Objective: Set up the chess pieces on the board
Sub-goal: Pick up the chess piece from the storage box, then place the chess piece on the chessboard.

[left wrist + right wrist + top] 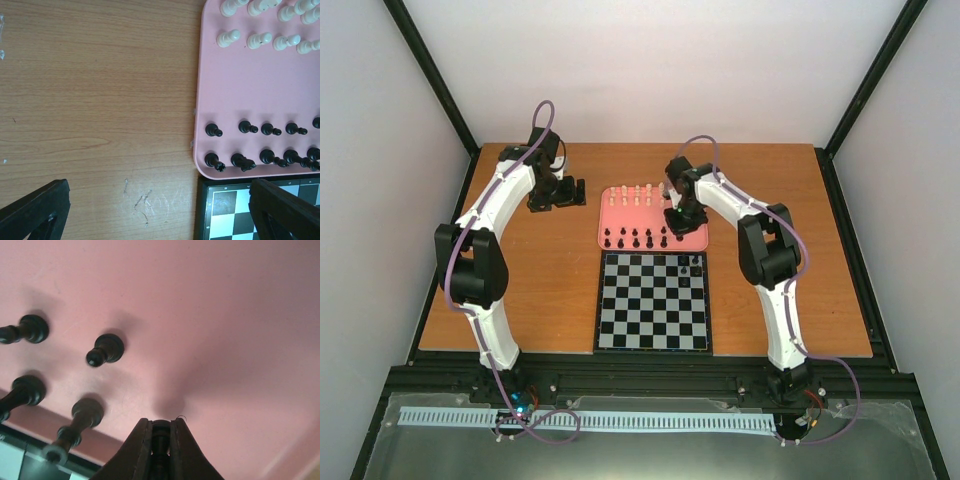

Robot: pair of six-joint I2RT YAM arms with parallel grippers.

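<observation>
The board (653,320) lies at the table's near middle, with two black pieces (695,263) at its far right corner. Behind it, the pink tray (655,213) holds rows of white pieces (638,194) and black pieces (635,238). My right gripper (676,219) hangs over the tray's right part. In the right wrist view, this gripper (160,427) is shut on a black piece (160,439), with other black pieces (105,350) standing to its left. My left gripper (560,195) is open over bare wood left of the tray, its fingers (35,210) spread wide with nothing between them.
In the left wrist view the tray's left edge (200,90) and the board's corner (225,200) lie to the right, with black pieces (245,127) and white pieces (257,40) on the tray. Black frame rails border the wooden table (530,290).
</observation>
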